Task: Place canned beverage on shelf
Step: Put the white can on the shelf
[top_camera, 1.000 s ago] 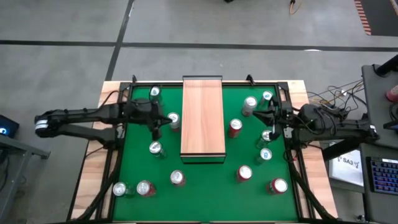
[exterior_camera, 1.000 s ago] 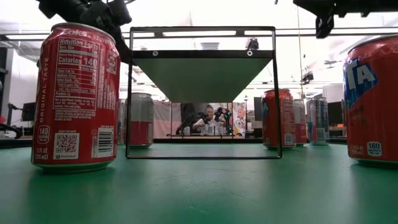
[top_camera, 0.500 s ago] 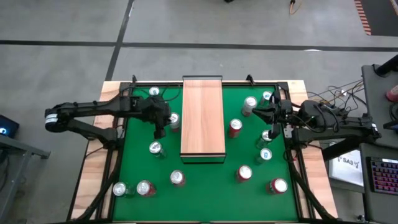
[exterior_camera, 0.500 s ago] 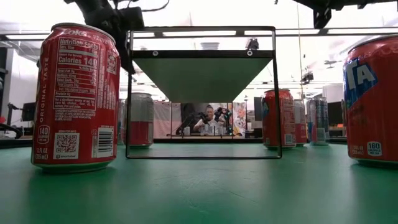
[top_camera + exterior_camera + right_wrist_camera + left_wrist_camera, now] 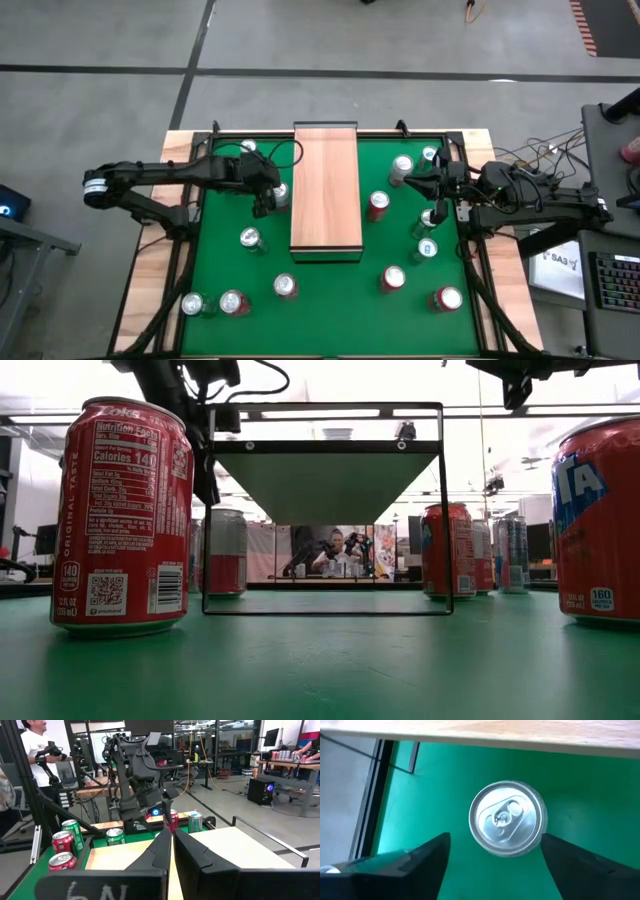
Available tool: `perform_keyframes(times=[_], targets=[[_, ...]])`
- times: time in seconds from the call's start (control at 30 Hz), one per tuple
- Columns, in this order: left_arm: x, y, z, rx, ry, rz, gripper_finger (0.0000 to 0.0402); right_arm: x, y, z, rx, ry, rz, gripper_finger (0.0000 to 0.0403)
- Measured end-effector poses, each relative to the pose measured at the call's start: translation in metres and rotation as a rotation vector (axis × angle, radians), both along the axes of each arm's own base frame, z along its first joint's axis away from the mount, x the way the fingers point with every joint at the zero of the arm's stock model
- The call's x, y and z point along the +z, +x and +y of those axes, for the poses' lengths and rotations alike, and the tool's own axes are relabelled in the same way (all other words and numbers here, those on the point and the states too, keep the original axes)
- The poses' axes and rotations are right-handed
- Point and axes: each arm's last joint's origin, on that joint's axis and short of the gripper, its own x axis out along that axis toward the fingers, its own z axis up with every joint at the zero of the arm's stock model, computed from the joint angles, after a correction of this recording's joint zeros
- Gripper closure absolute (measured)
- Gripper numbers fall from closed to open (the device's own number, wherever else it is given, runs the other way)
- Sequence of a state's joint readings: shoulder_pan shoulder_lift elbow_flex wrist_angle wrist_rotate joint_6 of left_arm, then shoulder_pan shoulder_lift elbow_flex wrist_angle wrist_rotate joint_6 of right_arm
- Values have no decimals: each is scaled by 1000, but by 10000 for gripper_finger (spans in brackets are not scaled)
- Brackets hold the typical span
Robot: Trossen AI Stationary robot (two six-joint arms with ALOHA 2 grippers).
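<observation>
A silver-topped can (image 5: 507, 825) stands upright on the green surface, close to the left long side of the shelf (image 5: 326, 190), a pale wooden board on a dark frame. My left gripper (image 5: 495, 840) hovers over this can (image 5: 280, 192), pointing steeply down. It is open, with one finger on either side of the can top and neither touching it. My right gripper (image 5: 172, 845) is shut on nothing and held level above the table's right side (image 5: 418, 181), pointing toward the shelf.
Several red and green cans stand on the green surface on both sides of the shelf, among them a red one (image 5: 125, 515) close to the low camera and two near the front left (image 5: 232, 302). A pale wooden rim (image 5: 150, 300) borders the surface. A person stands beyond the table's left side (image 5: 35, 740).
My left gripper has moved toward the shelf to stand over the can beside it. It has tipped from a flatter pose to point steeply down, and it has opened. The cans have stayed in place.
</observation>
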State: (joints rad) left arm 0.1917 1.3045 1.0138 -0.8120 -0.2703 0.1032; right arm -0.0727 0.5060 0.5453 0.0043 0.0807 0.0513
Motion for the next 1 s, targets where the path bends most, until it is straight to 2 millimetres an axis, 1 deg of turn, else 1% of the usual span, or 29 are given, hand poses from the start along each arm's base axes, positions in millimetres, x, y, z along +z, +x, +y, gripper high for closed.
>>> perform_keyframes(times=[0.1, 0.2, 0.63, 1.0], targets=[[-3, 4, 1, -4, 1, 6, 77, 0, 0, 0, 0, -1, 0, 390], [-6, 6, 1, -18, 3, 17, 66, 0, 0, 0, 0, 0, 0, 390], [-10, 13, 3, -23, -6, -5, 70, 0, 0, 0, 0, -1, 1, 390], [-27, 22, 5, -17, -22, 45, 70, 0, 0, 0, 0, 0, 2, 390]])
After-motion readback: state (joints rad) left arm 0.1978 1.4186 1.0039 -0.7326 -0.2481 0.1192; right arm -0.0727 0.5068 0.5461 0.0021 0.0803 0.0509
